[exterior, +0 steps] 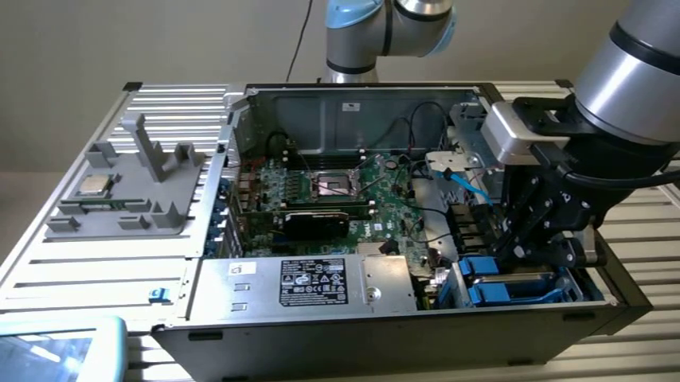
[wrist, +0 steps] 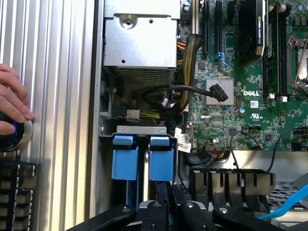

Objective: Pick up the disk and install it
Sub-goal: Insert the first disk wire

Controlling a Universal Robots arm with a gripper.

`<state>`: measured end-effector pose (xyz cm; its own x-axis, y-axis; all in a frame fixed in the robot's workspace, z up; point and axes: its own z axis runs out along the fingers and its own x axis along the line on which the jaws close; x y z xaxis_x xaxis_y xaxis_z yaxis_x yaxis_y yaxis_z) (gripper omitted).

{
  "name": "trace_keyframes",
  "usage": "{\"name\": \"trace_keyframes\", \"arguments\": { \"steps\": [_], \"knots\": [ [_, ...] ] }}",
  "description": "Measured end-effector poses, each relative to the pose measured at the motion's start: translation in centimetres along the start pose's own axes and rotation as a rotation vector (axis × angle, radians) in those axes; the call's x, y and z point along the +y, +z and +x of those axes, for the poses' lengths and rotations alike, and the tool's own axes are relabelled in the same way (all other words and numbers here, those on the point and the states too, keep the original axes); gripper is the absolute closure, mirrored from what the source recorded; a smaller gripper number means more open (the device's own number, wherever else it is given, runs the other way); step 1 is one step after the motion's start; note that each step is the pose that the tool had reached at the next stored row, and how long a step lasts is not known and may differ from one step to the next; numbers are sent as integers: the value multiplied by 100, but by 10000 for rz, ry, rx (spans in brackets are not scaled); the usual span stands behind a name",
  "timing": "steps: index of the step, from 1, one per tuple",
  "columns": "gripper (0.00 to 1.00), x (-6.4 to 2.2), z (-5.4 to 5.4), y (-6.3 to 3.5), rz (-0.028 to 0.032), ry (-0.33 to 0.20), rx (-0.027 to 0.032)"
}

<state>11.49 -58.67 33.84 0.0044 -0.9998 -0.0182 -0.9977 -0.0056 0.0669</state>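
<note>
While the arm reaches down into the open computer case [exterior: 318,95], the gripper [exterior: 540,239] sits low over the drive bay [exterior: 510,286] in the case's front corner, on the exterior view's right. Its black fingers [wrist: 159,211] stand drawn close together, narrow, with their tips at the top edge of the blue carrier [wrist: 160,163] that stands upright in the bay; whether they actually pinch that edge cannot be told. The disk itself is hidden inside the bay, so only its blue carrier tabs show, and a second blue tab [wrist: 124,161] stands just beside the first, both under a grey metal bracket [wrist: 142,130]. Next to the bay, further along the front of the case, lies the big silver power supply [exterior: 308,282] with its black label. Behind the bay spreads the green motherboard [exterior: 340,195], with an empty processor socket [exterior: 334,185] near its middle and black cables [wrist: 178,94] looping between the board and the power supply. A light blue cable [exterior: 467,187] runs down toward the bay from the case's back wall. Outside the case, on the ribbed metal table [exterior: 117,255] at the exterior view's left, a grey holder [exterior: 127,187] carries a small square chip [exterior: 95,185]. A person's hand [wrist: 12,103] rests on the table beside the case, its fingers on a round metal knob [wrist: 19,137].
</note>
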Motion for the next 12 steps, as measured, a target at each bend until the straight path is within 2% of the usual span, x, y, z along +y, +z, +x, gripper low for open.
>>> {"name": "trace_keyframes", "arguments": {
  "steps": [12],
  "knots": [
    [84, -12, 1, 9, 0, -3, -2]
  ]
}}
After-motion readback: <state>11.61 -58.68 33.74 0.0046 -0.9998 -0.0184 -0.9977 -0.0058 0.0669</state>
